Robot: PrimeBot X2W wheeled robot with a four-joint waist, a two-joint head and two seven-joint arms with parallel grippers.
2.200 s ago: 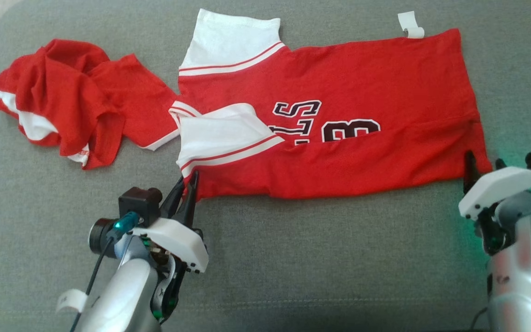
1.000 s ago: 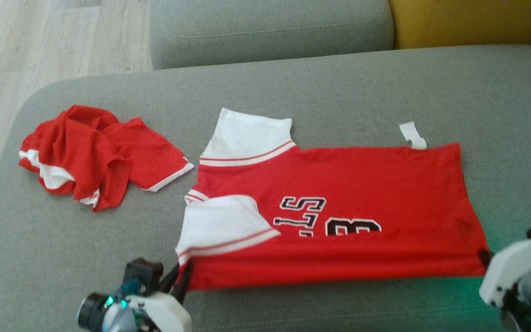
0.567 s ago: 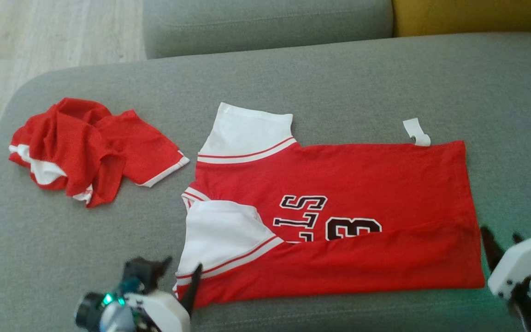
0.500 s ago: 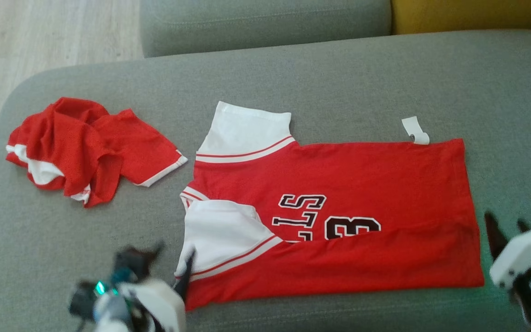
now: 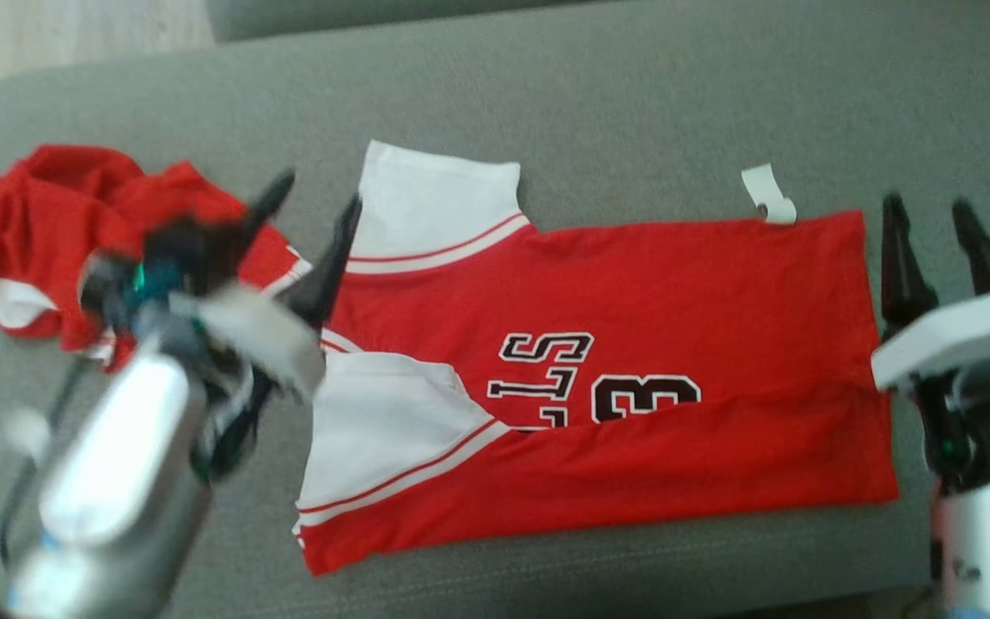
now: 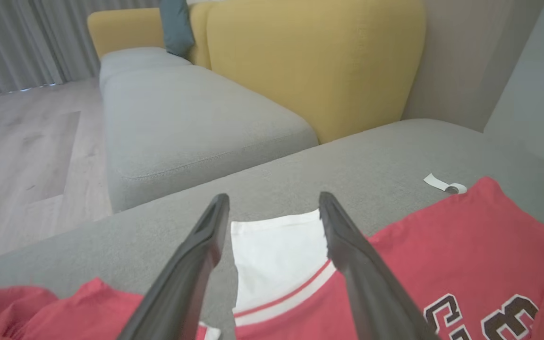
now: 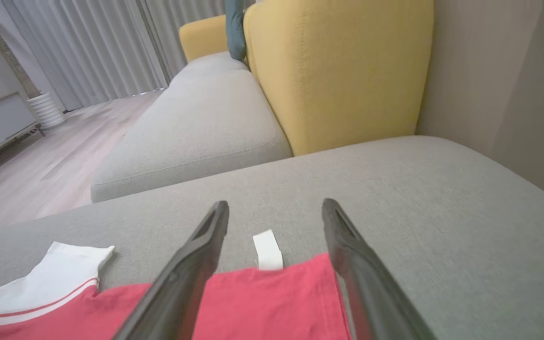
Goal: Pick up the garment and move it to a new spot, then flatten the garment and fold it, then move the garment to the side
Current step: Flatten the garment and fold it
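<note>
left hand, spread wide, at the white sleeve of the jersey; right hand, spread too, beside its hem.

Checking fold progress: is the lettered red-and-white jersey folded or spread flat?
Partly folded: the red-and-white jersey has its near edge doubled over, hiding some lettering.

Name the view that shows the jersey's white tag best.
The right wrist view: the white tag sits large and central at the jersey edge. The head and left wrist views show it small, off to the side.
</note>
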